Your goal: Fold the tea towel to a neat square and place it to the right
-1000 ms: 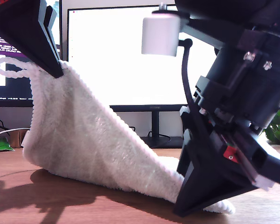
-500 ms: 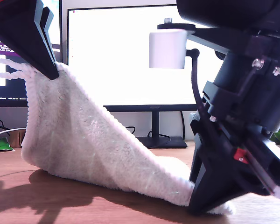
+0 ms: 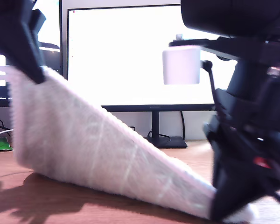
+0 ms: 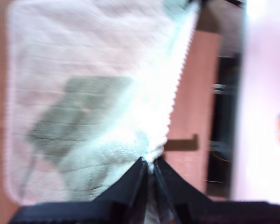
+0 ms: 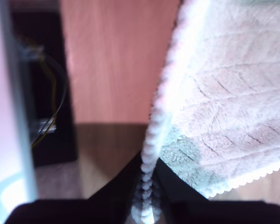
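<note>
My first gripper [image 4: 149,170] has its jaws pinched together on a towel [image 4: 84,93] corner, and my second gripper [image 5: 149,186] is likewise clamped on the towel's edge. In the exterior view, one arm is raised at the left, the other low at the right.

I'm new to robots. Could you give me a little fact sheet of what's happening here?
Cloth: tea towel, off-white, plush, quilted lines
Pose: one corner held high at the exterior view's left, sloping down to the table at the exterior view's right
My first gripper: shut on a towel corner
My second gripper: shut on the towel's ribbed edge
Behind: bright monitor
Fold: not yet a square
</note>
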